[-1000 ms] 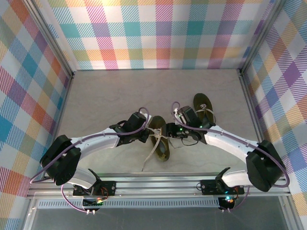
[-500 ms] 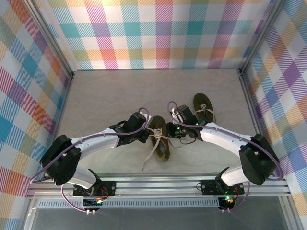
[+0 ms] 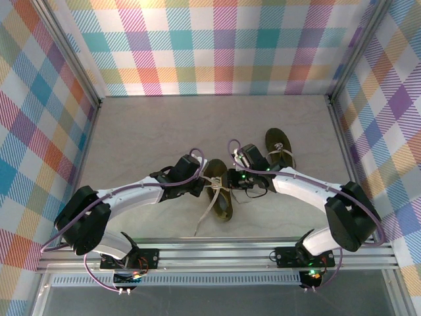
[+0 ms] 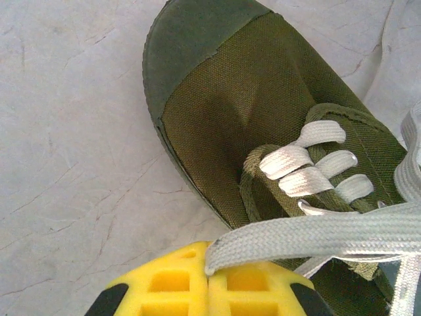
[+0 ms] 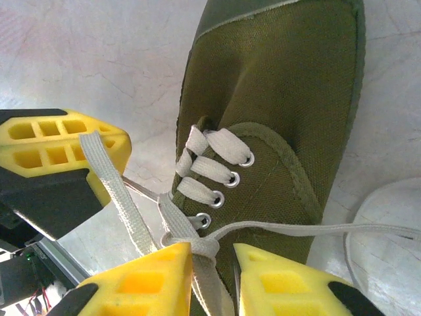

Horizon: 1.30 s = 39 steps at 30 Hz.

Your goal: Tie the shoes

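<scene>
At the left gripper (image 4: 209, 284): yellow fingers (image 4: 164, 288) pressed fully together, a flat pale lace (image 4: 309, 237) nipped at the tips and drawn taut across the near shoe (image 4: 250, 99). Right gripper (image 5: 212, 280) sits just opposite, over the same shoe. Its jaws are narrowed to a small gap with the crossing of the lace lying in it at the fingertips. The lace touches one pad, but I cannot tell whether it is truly clamped. From that crossing one strand runs off to the left gripper's finger, and another, thinner, runs out sideways over the shoe's flank. Four laced rows with metal eyelets (image 5: 231, 176) show above the crossing, olive canvas and a darker toe cap beyond. From above, the two grippers meet over the near shoe, which lies around the middle of the desk (image 3: 145, 138), closer to the near edge than the far. A loose lace end (image 3: 202, 220) trails from it toward the near edge. Second shoe (image 3: 279, 146) lies toward the right edge and farther back, apart from the first and partly behind the right arm, pale laces across its top.
</scene>
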{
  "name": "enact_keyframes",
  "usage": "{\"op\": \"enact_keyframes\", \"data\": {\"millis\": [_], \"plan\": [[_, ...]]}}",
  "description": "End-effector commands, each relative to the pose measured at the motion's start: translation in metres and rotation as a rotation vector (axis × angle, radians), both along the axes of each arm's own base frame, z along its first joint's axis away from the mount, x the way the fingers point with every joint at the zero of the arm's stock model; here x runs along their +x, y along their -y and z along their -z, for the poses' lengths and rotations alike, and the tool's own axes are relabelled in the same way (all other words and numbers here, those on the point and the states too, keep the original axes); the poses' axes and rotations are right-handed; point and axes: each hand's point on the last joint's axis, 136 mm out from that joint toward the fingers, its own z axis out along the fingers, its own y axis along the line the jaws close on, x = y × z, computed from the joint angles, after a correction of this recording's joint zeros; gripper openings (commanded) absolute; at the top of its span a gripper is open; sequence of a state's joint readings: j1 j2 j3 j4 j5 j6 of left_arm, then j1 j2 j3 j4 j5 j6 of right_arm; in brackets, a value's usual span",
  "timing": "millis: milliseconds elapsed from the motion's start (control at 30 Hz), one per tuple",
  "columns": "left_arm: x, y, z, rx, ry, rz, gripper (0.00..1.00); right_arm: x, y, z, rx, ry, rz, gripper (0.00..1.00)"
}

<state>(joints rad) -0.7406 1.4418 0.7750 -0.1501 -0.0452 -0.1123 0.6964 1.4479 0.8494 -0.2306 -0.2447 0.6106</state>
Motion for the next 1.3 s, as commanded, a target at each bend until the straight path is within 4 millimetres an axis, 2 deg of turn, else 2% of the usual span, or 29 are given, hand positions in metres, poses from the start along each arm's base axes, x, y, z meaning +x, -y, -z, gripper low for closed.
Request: {"op": "enact_keyframes", "data": {"millis": [0,167,367,733,967,1200,1267], "plan": [[0.002,-0.006,-0.003,-0.007,0.007,-0.017,0.0,-0.004,-0.007,-0.004,0.006,-0.002,-0.048,0.22],[0.002,-0.007,-0.002,-0.004,0.007,-0.018,0.0,-0.005,-0.007,-0.005,0.005,0.001,-0.05,0.16],[0.002,-0.007,-0.002,-0.005,0.006,-0.02,0.0,-0.009,-0.008,-0.004,0.011,-0.01,-0.073,0.24],[0.002,-0.006,-0.002,-0.006,0.006,-0.017,0.0,-0.015,-0.007,-0.006,0.02,-0.009,-0.091,0.22],[0.002,-0.007,-0.002,-0.004,0.006,-0.018,0.0,-0.014,-0.006,-0.004,0.012,-0.013,-0.094,0.16],[0.004,-0.01,-0.002,-0.004,0.008,-0.039,0.0,-0.008,0.002,-0.009,-0.017,0.034,-0.047,0.0],[0.005,-0.013,-0.003,-0.011,0.007,-0.055,0.0,-0.004,0.007,-0.01,-0.028,0.049,-0.011,0.0]]}}
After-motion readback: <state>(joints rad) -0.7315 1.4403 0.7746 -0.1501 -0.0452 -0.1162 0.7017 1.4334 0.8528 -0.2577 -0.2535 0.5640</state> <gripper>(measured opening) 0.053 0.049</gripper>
